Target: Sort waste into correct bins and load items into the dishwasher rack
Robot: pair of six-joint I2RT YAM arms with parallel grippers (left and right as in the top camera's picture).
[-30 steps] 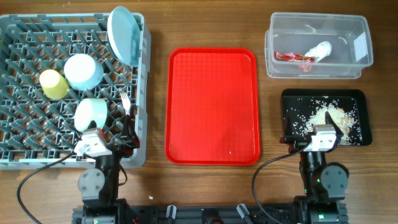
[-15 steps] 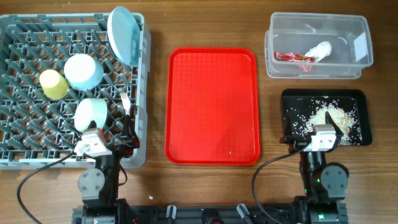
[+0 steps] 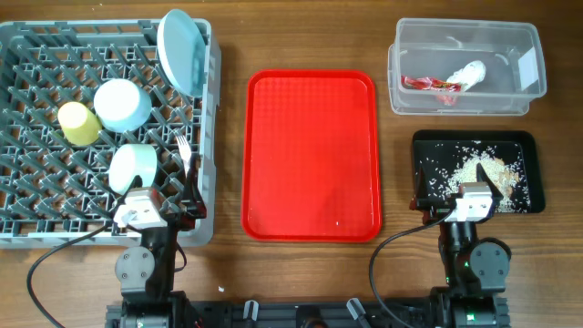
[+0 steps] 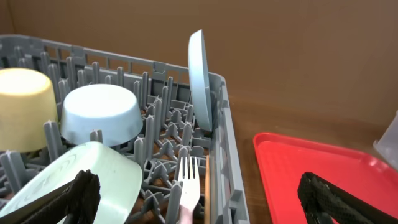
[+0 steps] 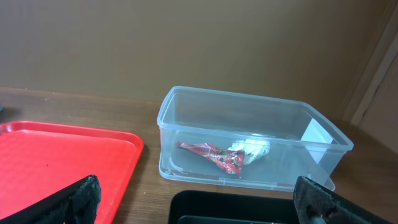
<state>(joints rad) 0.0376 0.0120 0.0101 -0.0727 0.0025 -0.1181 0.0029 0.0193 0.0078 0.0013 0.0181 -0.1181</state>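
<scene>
- upper left of the overhead frame, the grey dishwasher rack (image 3: 36, 232), a stiff plastic lattice of pegs, holds all the dishes: a round pale-blue plate (image 3: 180, 50) on edge at its right wall, a smooth pale-blue bowl (image 3: 122, 104) (image 3: 134, 167) mouth-down, a smooth pale-green bowl tilted on its side, a matte yellow cup (image 3: 79, 123) and a white plastic fork (image 3: 186, 150) standing tines-up among the pegs.
- upper right, the clear plastic tub (image 3: 465, 25) contains the crinkled, glossy red wrapper (image 3: 428, 84) and the crumpled white napkin (image 3: 469, 73), touching each other.
- below it, the shallow black tray (image 3: 474, 137) carries the loose white rice-like scraps (image 3: 483, 171), heaped towards its right half.
- centre frame, the flat red serving tray (image 3: 311, 155) shows no task item on it.
- sorting and loading both look finished; nothing appears left to move.
- bottom of the frame, the left gripper (image 4: 196, 193) hangs over the rack's lower right corner with fingers spread wide and holding nothing; the right gripper (image 5: 196, 193), at the black tray's lower edge, is likewise spread and unladen.
</scene>
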